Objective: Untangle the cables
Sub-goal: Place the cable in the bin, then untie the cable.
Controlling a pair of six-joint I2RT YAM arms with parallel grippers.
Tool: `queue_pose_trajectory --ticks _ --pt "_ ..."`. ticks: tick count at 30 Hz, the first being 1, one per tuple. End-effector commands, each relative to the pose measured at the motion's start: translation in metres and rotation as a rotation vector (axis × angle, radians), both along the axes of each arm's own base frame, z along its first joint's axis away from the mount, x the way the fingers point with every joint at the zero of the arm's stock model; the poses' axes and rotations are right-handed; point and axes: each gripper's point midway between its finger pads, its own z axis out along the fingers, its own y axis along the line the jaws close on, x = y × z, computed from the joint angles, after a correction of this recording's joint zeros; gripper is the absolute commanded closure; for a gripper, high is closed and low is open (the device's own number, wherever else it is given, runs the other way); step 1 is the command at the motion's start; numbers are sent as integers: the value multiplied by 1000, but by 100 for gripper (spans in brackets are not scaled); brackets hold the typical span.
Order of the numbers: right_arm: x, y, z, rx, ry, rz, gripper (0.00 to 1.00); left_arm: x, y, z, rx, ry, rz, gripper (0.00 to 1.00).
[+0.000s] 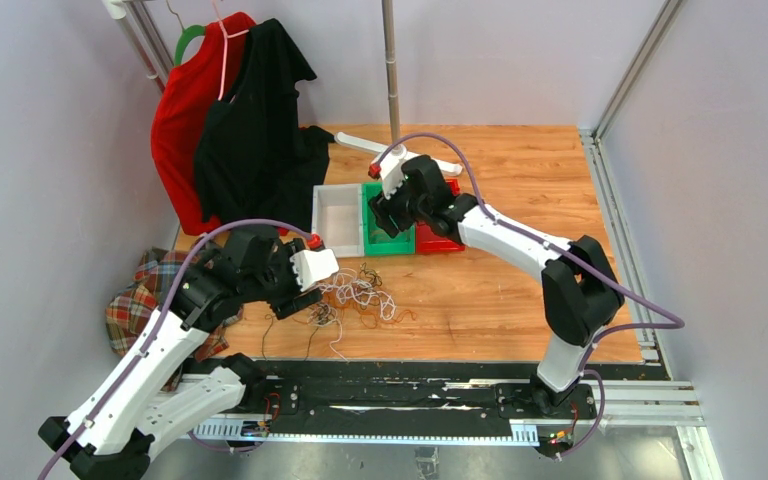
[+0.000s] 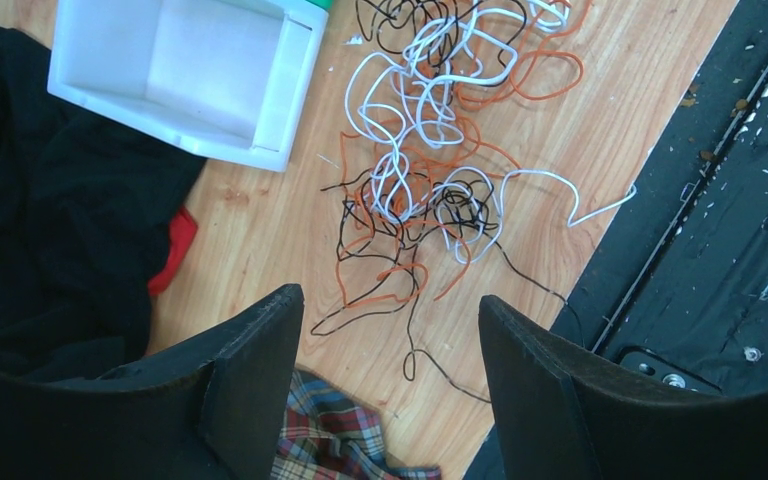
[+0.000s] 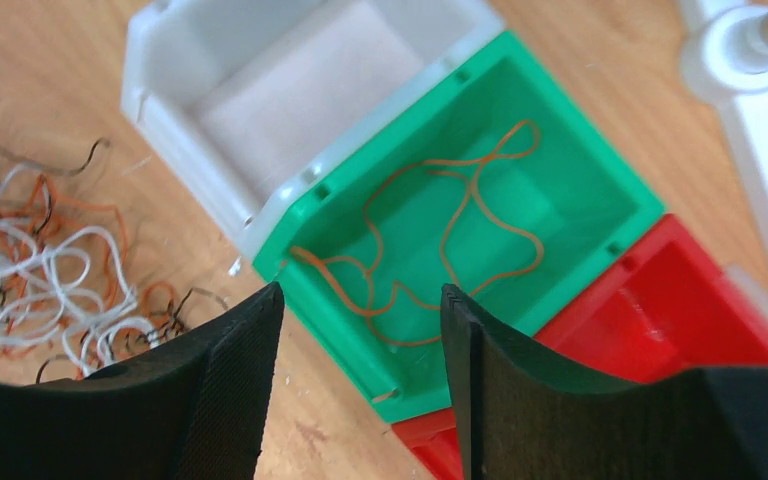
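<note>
Near the table's front edge, the left gripper [image 2: 390, 300] hovers with jaws apart and empty above the cables [image 2: 415, 190], a loose tangle of white, orange and black strands on the wooden table [image 1: 520, 300]. Sorting looks barely begun; the next move calls for pinching one outlying strand and drawing it clear without dragging the clump. Beyond, the white bin [image 3: 290, 90] is empty. The right gripper [image 3: 362, 292], jaws apart and holding nothing, hangs over the green bin [image 3: 585, 160], which holds one orange strand [image 3: 535, 240]. Farthest, the red bin [image 3: 680, 310] shows nothing inside.

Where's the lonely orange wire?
Right wrist view: the orange wire lies inside the green bin, between the white bin and red bin, under the right claw.
</note>
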Motion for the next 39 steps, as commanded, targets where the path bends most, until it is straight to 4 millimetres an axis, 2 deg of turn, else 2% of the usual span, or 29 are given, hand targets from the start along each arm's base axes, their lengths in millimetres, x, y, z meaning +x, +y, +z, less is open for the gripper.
queue_pose_trajectory --ticks 1,4,11,14,16,18,21,24,25,28,30,34,39 --pt "-27 11 -13 -6 29 146 44 0 1 4 2 -3 -5 30" --pt "-23 17 -24 -14 50 143 53 2 0 0 11 17 0 30" --pt "8 22 -52 -87 64 71 73 12 4 -14 70 24 20 31" --pt "26 14 -59 -123 50 -15 82 19 7 -23 99 17 35 31" --pt "35 4 -72 -140 64 -85 87 25 9 -32 117 24 45 31" --pt "45 -9 -71 -137 49 -173 90 34 15 -44 129 42 69 31" --pt "46 -24 -35 -18 -8 -254 85 49 24 -65 119 91 111 32" --pt "31 -30 11 109 -91 -258 66 58 28 -83 116 160 116 32" --pt "23 -31 20 142 -104 -257 59 59 28 -87 109 180 119 33" --pt "-6 -34 32 210 -131 -235 49 61 20 -93 70 244 122 35" --pt "-30 -31 34 233 -140 -207 47 65 17 -96 51 268 144 36" --pt "-72 -31 26 256 -135 -180 45 77 25 -99 15 292 237 39" --pt "-106 -32 18 279 -133 -166 46 71 43 -100 -35 415 341 42"
